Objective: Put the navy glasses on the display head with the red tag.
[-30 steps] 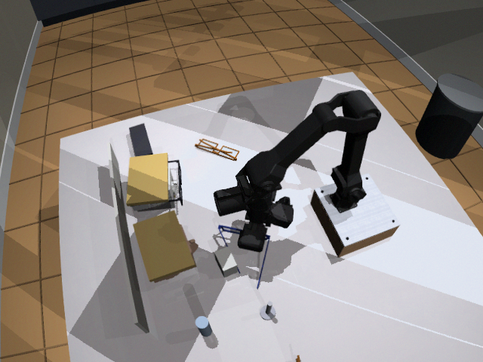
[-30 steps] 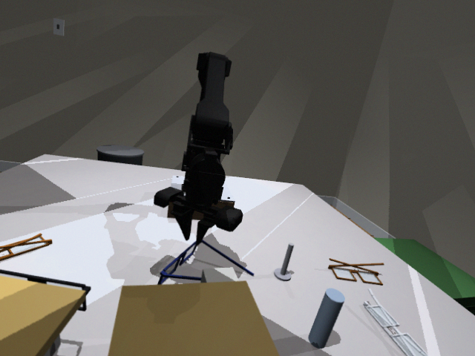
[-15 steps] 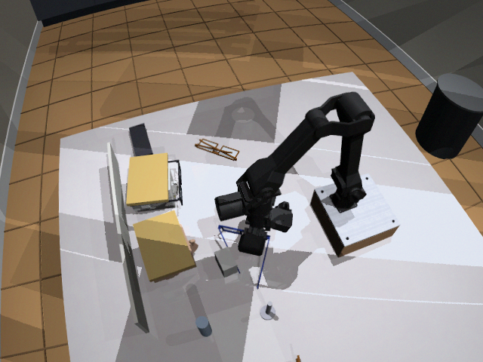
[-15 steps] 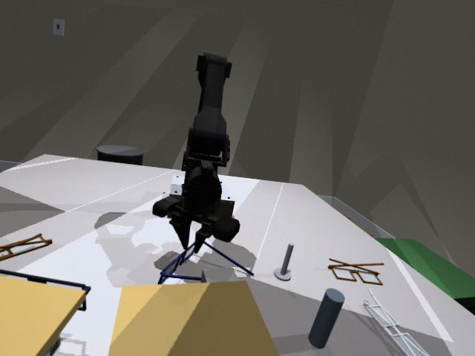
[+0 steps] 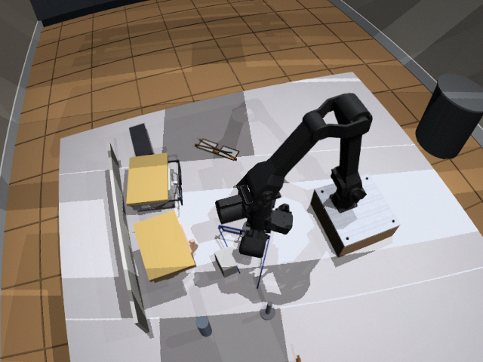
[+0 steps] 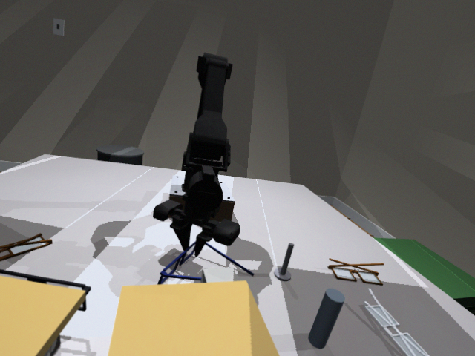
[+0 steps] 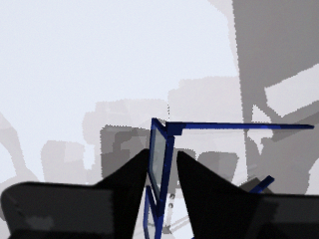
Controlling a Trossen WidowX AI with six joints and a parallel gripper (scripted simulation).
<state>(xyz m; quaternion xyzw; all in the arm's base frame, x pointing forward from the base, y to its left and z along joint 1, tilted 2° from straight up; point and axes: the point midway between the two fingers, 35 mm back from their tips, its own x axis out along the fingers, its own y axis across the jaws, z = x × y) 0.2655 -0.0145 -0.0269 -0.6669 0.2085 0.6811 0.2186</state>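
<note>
The navy glasses (image 5: 263,262) (image 6: 229,259) (image 7: 224,125) stand on the table with both temples spread, around a small pale block (image 5: 225,261) (image 6: 220,274). My gripper (image 6: 191,251) (image 7: 162,154) is partly open, its fingertips on either side of the glasses' front frame; in the wrist view a gap shows by the right finger. The arm hides the fingertips in the top view. One display head with a yellow top (image 5: 164,247) (image 6: 184,322) shows a peach nose. The other yellow-topped head (image 5: 148,179) (image 6: 34,314) wears black glasses (image 5: 179,179). No red tag is visible.
A long upright panel (image 5: 124,237) stands behind the heads, a dark block (image 5: 141,139) beside them. A peg on a round base (image 5: 267,313) (image 6: 283,274), a blue-grey cylinder (image 5: 204,326) (image 6: 326,318), brown glasses (image 5: 217,148) and white glasses (image 6: 389,328) are also on the table.
</note>
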